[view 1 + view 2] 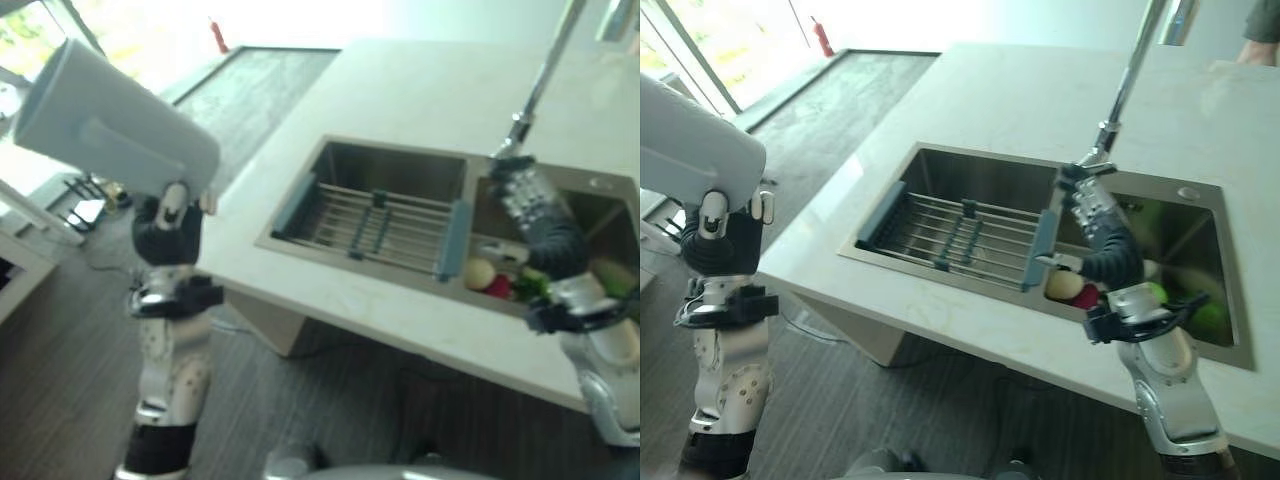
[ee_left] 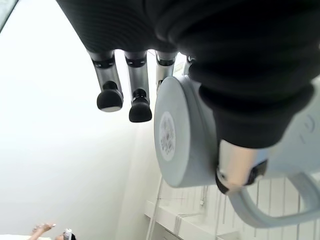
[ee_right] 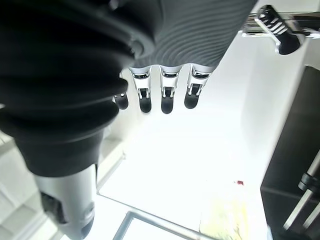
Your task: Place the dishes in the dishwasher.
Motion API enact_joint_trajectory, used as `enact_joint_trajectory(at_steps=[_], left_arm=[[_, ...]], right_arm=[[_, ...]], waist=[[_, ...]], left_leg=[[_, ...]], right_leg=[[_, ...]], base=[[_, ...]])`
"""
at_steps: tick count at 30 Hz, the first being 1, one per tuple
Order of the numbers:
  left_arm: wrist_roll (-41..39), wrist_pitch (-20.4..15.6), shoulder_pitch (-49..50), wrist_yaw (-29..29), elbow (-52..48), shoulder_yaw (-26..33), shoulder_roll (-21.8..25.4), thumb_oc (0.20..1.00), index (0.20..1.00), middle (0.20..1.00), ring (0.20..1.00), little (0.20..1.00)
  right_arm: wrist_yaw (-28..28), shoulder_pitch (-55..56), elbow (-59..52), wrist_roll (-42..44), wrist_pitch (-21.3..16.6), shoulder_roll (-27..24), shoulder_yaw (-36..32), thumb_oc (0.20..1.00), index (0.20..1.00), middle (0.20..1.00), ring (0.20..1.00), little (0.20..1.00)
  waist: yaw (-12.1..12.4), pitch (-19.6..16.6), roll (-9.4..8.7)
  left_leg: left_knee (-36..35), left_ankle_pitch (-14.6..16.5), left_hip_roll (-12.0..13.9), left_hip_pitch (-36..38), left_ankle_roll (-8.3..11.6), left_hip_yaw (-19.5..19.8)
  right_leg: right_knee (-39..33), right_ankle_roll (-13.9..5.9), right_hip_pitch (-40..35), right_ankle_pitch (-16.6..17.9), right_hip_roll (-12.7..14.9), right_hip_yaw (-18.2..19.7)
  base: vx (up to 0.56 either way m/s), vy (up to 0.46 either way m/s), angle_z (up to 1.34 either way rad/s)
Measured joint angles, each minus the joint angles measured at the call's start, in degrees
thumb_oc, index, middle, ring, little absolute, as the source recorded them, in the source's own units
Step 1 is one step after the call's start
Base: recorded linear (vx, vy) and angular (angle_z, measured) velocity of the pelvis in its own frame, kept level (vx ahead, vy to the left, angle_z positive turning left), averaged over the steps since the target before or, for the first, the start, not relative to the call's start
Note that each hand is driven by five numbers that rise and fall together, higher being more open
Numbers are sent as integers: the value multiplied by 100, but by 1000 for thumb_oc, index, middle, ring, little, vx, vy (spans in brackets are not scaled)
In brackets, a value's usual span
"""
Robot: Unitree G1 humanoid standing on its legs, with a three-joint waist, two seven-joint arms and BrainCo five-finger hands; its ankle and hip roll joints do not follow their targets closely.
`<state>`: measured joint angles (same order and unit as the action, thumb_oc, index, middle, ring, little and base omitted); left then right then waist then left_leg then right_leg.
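Observation:
A large pale blue-grey mug (image 1: 110, 115) with a handle is held up in the air at the left, off the counter's edge and tipped on its side. My left hand (image 1: 168, 230) grips it from below; in the left wrist view the thumb presses on the mug (image 2: 185, 135) beside its round base and the fingers (image 2: 135, 95) stand next to it. Over the right basin of the steel sink (image 1: 400, 150), my right hand (image 1: 525, 195) hangs with straight fingers (image 3: 167, 95) and holds nothing.
A wire rack (image 1: 375, 225) with blue-grey ends lies across the left basin. Fruit and vegetables (image 1: 495, 280) lie in the right basin below my right hand. The tall faucet (image 1: 540, 75) rises just behind that hand. A person's arm (image 1: 1260, 30) is at the far counter corner.

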<state>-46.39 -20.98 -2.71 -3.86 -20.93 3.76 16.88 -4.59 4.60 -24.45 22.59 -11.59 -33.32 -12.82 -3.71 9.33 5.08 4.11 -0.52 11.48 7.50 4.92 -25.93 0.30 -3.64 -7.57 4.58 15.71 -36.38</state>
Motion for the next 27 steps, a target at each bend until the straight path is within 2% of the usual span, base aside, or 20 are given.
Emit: enact_joint_trajectory(at_steps=[1,2,4,5,6,7,9,10,11,12,13,14,17,19,20,21,22,23,25,27], left_arm=[[-26,-16,-25,-35,140,-23,-28,200,200,200,200,200],[-100,-18,-88,-51,350,-104,-69,200,200,200,200,200],[-374,-17,-84,-26,359,-263,-37,200,200,200,200,200],[-449,-14,-88,-19,424,-257,-31,200,200,200,200,200],[-464,-10,-112,-18,498,-243,-16,200,200,200,200,200],[-476,38,-99,-7,503,-254,121,200,200,200,200,200],[-466,99,187,47,324,-57,402,200,200,200,200,200],[-447,194,46,84,327,-118,387,200,200,200,200,200],[-425,281,-105,84,305,-193,388,200,200,200,200,200],[-430,282,-174,64,305,-187,411,200,200,200,200,200],[-446,295,-220,50,322,-165,438,200,200,200,200,200],[-448,299,-229,12,327,-153,467,200,200,200,200,200],[-451,298,-189,-33,324,-326,251,200,200,200,200,200],[-418,371,-176,-103,326,-447,223,200,200,200,200,200],[-418,372,-161,-103,324,-405,230,200,200,200,200,200],[-419,379,-160,-106,325,-396,180,200,200,200,200,200],[-415,430,-271,-138,405,-506,68,200,200,200,200,200],[-397,486,-382,-158,427,-720,139,200,200,200,200,200],[-360,483,-164,-151,415,-752,416,200,200,200,200,200],[-358,509,298,-73,347,-743,366,200,200,200,200,200]], right_arm=[[0,-37,20,-2,3,46,-43,1000,1000,1000,1000,1000],[8,-74,41,0,6,152,-33,1000,1000,1000,1000,1000],[9,-383,78,-1,5,305,399,1000,1000,1000,1000,1000],[-16,-491,184,-18,9,520,723,1000,1000,1000,1000,1000],[-15,-488,263,-26,15,790,807,1000,1000,1000,1000,1000],[18,-422,252,-119,23,1031,809,1000,1000,1000,1000,1000],[18,-378,250,-334,35,1309,1030,1000,1000,1000,1000,1000],[51,-282,240,-378,32,1290,1035,1000,1000,1000,1000,1000],[125,-199,243,-396,29,1146,1076,1000,1000,1000,1000,1000],[129,-167,263,-401,29,1005,1121,1000,1000,1000,1000,1000],[148,-148,291,-395,20,927,1082,1000,1000,1000,1000,1000],[162,-125,305,-389,1,866,1001,1000,1000,1000,1000,1000],[227,146,172,-309,-4,773,681,1000,1000,1000,1000,1000],[254,277,98,-220,-3,778,682,1000,1000,1000,1000,1000],[253,263,106,-217,-3,779,679,1000,1000,1000,1000,1000],[259,269,134,-216,-6,785,685,1000,1000,1000,1000,1000],[333,485,147,-194,-18,913,702,1000,1000,1000,1000,1000],[377,541,180,-119,-14,935,917,1000,1000,1000,1000,1000],[358,84,385,-115,-14,864,1364,1000,1000,1000,1000,1000],[374,-200,575,-118,12,813,1474,1000,1000,1000,1000,1000]], waist=[[1,-38,73],[-7,-67,-13],[122,-61,-138],[220,-81,-183],[345,-80,-275],[439,-84,-478],[690,-73,-513],[568,-67,-531],[481,-64,-508],[463,-60,-478],[397,-58,-461],[378,-78,-510],[365,-70,-593],[240,-69,-672],[258,-96,-682],[316,-78,-556],[85,-112,-386],[-71,-131,-382],[271,-195,-555],[430,-196,-437]], left_leg=[[-366,-10,-277,160,-12,70],[-621,-12,-610,185,-42,55],[-805,107,-1022,106,-484,116],[-706,109,-1049,-60,-613,305],[-565,177,-1111,-203,-714,486],[-538,195,-1322,-233,-750,632],[-557,217,-1611,-274,-1007,839],[-536,172,-1704,-305,-1131,1083],[-558,106,-1775,-283,-1259,1502],[-643,33,-1766,-277,-1343,1827],[-712,-50,-1738,-282,-1345,2175],[-791,-105,-1748,-283,-1279,2365],[-821,-149,-1842,-228,-1201,3033],[-829,-63,-1842,-245,-1185,2824],[-827,-95,-1882,-214,-1139,2765],[-824,-100,-1911,-155,-1133,2972],[-785,-94,-1802,-142,-1078,3464],[-813,-80,-1761,-115,-950,3818],[-787,-80,-1945,-31,-951,3854],[-786,-51,-1922,95,-818,3748]], right_leg=[[111,-123,-3,84,202,35],[300,-234,-11,159,522,35],[1109,-410,450,40,1112,227],[956,-719,577,-197,958,445],[697,-849,582,-139,786,467],[652,-971,598,230,851,334],[681,-909,541,787,1124,492],[923,-939,481,943,1258,715],[1585,-1007,676,766,1374,1120],[1828,-936,802,109,1084,1627],[1834,-867,816,-448,511,2216],[1926,-786,898,-738,30,2700],[2336,-430,1143,-1462,-1097,3350],[1995,-152,1236,-1449,-1444,3494],[1777,-73,1295,-1391,-1437,3539],[1703,-45,1345,-1351,-1505,3586],[1359,53,1220,-1364,-1824,3864],[897,176,1017,-1222,-1991,3848],[336,327,813,-518,-1903,3664],[-175,516,337,-353,-1844,3347]], base=[[-328,671,96],[-254,538,118],[-255,660,101],[-216,618,70],[-195,498,93],[-252,686,85],[-258,637,77],[-92,292,139],[4,257,167],[18,218,179],[43,175,160],[41,156,145],[56,55,130],[81,-33,136],[150,-138,85],[185,-234,91],[120,-278,164],[135,-357,163],[117,-294,69],[144,-271,77]])
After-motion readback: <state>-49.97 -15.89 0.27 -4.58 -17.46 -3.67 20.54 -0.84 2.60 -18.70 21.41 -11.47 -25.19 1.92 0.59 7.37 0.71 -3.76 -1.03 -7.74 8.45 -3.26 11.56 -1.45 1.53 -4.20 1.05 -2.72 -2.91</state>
